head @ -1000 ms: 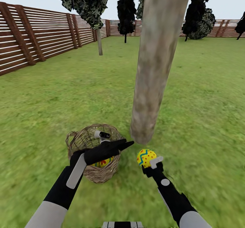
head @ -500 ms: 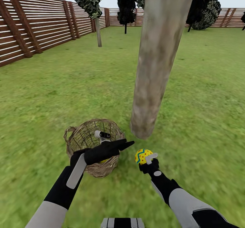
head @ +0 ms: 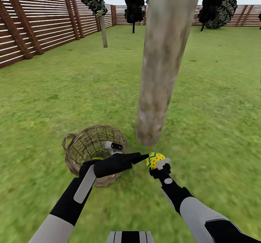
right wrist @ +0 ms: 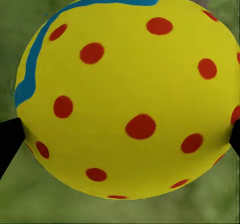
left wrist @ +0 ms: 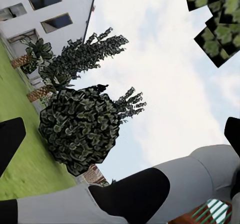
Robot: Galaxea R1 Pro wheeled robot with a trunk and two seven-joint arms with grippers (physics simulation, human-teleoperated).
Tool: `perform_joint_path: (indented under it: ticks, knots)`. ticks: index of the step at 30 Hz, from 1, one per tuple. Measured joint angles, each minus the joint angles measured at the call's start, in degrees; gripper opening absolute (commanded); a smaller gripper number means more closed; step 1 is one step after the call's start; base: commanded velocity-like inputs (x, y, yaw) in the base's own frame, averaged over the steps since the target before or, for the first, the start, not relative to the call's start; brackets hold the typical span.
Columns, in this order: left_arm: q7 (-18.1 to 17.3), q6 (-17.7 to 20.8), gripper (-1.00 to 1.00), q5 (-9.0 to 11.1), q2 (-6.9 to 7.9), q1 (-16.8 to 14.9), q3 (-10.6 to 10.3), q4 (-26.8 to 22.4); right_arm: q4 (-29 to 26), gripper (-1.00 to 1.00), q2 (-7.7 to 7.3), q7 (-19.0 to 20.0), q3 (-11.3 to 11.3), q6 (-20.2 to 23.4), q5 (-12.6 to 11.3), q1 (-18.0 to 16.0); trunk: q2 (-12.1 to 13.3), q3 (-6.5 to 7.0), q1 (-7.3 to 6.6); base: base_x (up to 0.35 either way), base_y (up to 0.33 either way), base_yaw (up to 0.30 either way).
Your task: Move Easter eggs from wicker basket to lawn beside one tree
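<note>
Your right end effector grips a yellow red-dotted Easter egg near the pale mottled tree trunk. Your left end effector hovers beside the brown wicker basket; you cannot tell its opening.

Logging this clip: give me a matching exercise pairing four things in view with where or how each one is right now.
Things:
1. Easter egg
2. wicker basket
3. tree
4. left gripper

States:
A. rises from the lawn just beyond the egg
B. held in the right gripper
C. stands on the grass under the left arm
D. points towards the egg, holding nothing

Pairs: 1-B, 2-C, 3-A, 4-D
</note>
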Motion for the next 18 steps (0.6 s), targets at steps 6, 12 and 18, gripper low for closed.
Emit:
perform_joint_path:
  ticks: [6, 12, 18]
  knots:
    - [0.0, 0.0, 1.00, 0.0, 0.00, 0.0, -0.1, 0.0, 0.0, -1.00, 0.09, -0.1, 0.0, 0.0, 0.0, 0.0, 0.0, 0.00, 0.00, 0.000, -0.301, 0.000]
    - [0.0, 0.0, 1.00, 0.1, 0.01, 0.0, -0.1, 0.0, -0.1, -1.00, 0.10, -0.1, 0.0, 0.0, 0.0, 0.0, 0.0, 0.00, 0.00, 0.000, -0.020, 0.232]
    - [0.0, 0.0, 1.00, 0.2, 0.00, 0.0, -0.2, 0.3, -0.9, -1.00, 0.12, -0.1, 0.0, 0.0, 0.0, 0.0, 0.0, 0.00, 0.00, 0.000, 0.000, 0.174]
